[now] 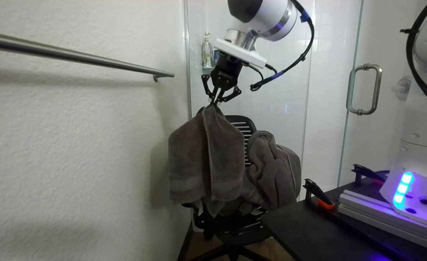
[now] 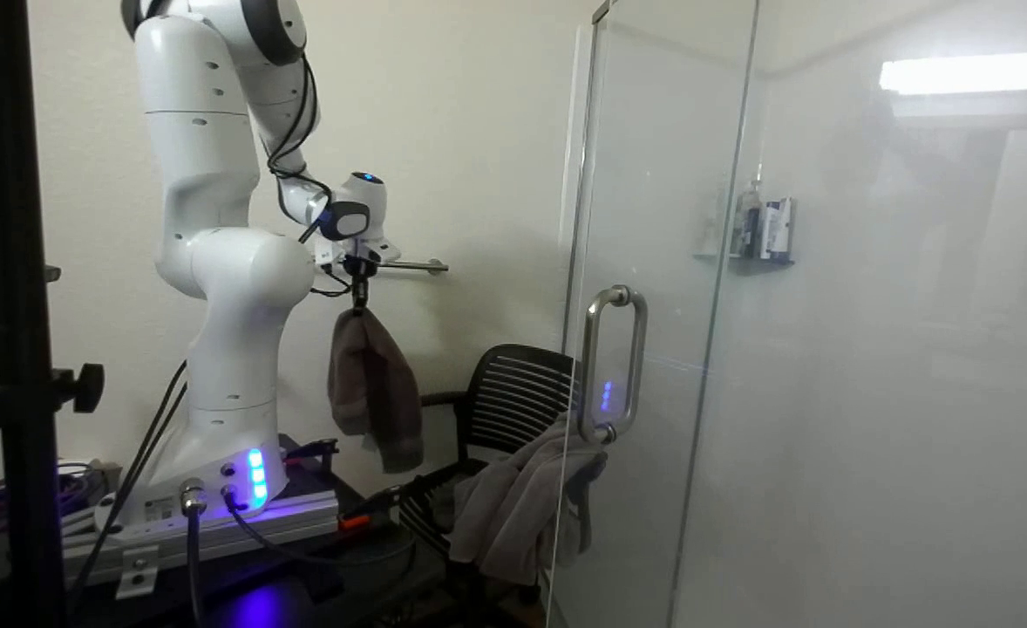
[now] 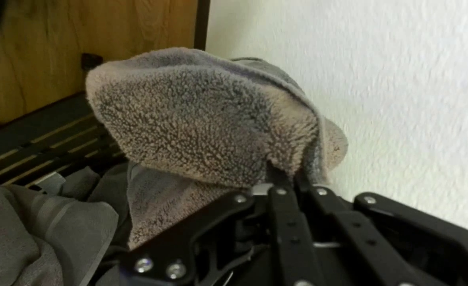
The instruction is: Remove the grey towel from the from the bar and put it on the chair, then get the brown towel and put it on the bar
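We judge towel in hand: black two-finger gripper (image 1: 214,103) pinches brown terry towel (image 1: 200,156), hanging left of crumpled grey towel (image 1: 273,170), itself on black slatted chair (image 2: 513,403), in both exterior views. Next likely calls for release over chair.

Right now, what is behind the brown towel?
In an exterior view, parts of the chair and grey towel. The brown towel hides part of the backrest; anything else it covers is unseen.
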Tool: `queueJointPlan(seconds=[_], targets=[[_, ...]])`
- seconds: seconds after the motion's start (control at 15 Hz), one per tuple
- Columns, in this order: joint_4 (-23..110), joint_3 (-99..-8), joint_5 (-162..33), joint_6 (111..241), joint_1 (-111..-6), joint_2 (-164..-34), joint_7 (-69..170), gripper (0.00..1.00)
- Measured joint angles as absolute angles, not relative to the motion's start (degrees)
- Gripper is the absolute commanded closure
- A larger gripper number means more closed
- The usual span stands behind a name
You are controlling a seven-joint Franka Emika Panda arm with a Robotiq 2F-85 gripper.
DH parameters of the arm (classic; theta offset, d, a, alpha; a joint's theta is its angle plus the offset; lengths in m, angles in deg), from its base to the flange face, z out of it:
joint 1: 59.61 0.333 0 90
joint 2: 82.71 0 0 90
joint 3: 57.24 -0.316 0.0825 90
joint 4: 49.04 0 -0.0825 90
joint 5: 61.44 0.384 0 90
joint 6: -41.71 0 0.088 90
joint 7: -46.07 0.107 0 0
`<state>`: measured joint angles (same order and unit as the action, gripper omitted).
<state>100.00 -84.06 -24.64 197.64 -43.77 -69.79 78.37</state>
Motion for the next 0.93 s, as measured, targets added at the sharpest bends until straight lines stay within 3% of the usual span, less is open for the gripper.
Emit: queueJointPlan(seconds=[0.13, 0.2, 0.27, 0.53, 0.6, 0.67, 0.73, 0.8, 0.87, 0.93], targets=[[101.37, -84.55, -25.38, 190.02, -39.25, -64.47, 81.2, 0.99], [101.48, -84.74, -25.47, 186.51, -37.29, -62.46, 82.05, 0.7], [101.43, -84.92, -25.87, 183.77, -35.72, -61.11, 82.55, 0.97], [101.26, -87.1, -34.39, 184.78, -34.83, -62.95, 83.94, 1.0], [101.15, -87.2, -36.24, 187.04, -34.83, -65.01, 83.71, 0.74], [100.91, -87.19, -37.8, 189.55, -34.85, -67.61, 83.26, 0.72], [100.64, -87.19, -39.56, 192.35, -35.01, -70.43, 83.14, 0.92], [100.3, -87.15, -41.67, 195.01, -35.53, -73.26, 84.1, 0.85], [99.84, -87.12, -43.2, 196.7, -36.19, -75.64, 84.88, 0.53], [99.33, -87.08, -43.74, 197.42, -36.7, -77.28, 84.96, 0.45]])
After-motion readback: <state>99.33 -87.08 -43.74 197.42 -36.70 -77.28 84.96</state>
